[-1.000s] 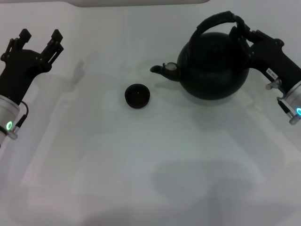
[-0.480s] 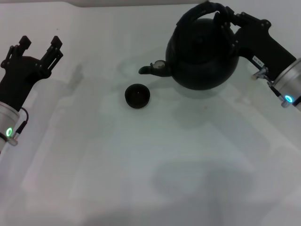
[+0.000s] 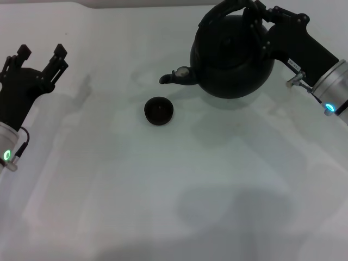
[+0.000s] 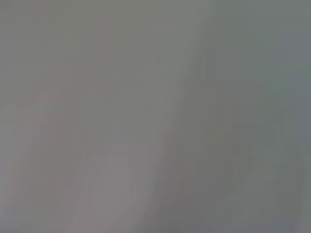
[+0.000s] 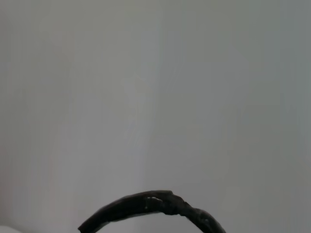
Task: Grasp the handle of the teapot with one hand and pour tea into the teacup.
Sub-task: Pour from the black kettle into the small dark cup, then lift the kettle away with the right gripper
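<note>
At far right of the bench [image 3: 163, 179] I've got the right hand [image 3: 260, 24] clamped on the handle [image 3: 231, 8], teapot [image 3: 231, 54] held w/ spout aimed toward the teacup [image 3: 159, 110] nearby. Left hand [image 3: 38, 60] sits far left, fingers spread, holding nothing.

A bare white tabletop [image 3: 163, 190] suggests a lab-like test bench, little else visible.
</note>
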`<action>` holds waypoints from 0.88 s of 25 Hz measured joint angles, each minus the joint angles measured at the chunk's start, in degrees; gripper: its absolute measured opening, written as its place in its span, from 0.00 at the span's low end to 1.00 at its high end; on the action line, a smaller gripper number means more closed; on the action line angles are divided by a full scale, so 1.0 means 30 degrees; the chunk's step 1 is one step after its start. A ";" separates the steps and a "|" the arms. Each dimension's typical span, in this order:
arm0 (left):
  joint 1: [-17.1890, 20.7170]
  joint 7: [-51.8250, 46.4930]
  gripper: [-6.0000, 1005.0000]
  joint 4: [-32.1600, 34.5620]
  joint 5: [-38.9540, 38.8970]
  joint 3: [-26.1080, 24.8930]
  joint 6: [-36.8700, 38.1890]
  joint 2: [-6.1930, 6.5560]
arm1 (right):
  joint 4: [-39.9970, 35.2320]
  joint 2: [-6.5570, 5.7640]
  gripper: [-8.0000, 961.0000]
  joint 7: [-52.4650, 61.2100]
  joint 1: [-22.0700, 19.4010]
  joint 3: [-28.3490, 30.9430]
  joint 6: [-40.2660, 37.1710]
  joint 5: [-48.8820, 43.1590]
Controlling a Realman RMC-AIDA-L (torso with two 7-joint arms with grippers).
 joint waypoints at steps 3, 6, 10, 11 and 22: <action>-0.0001 -0.0024 0.89 0.0001 -0.0119 0.0000 -0.0001 0.0005 | -0.0004 -0.0001 0.21 -0.0678 0.0012 0.0009 0.0012 -0.0001; -0.0078 -0.0004 0.89 0.0000 -0.0238 0.0000 -0.0001 0.0006 | -0.0038 -0.0001 0.21 -0.1110 0.0025 0.0016 0.0023 -0.0001; -0.0141 -0.0037 0.89 0.0000 -0.0249 0.0000 -0.0001 0.0006 | -0.0011 -0.0001 0.21 -0.1756 0.0073 0.0019 0.0033 0.0001; -0.0150 -0.0037 0.89 0.0000 -0.0251 -0.0001 0.0000 0.0006 | -0.0004 -0.0001 0.21 -0.1953 0.0090 0.0019 0.0035 0.0001; -0.0201 -0.0036 0.89 -0.0001 -0.0275 -0.0001 0.0000 -0.0015 | 0.0050 -0.0026 0.20 -0.3112 0.0284 -0.0164 0.0071 -0.0004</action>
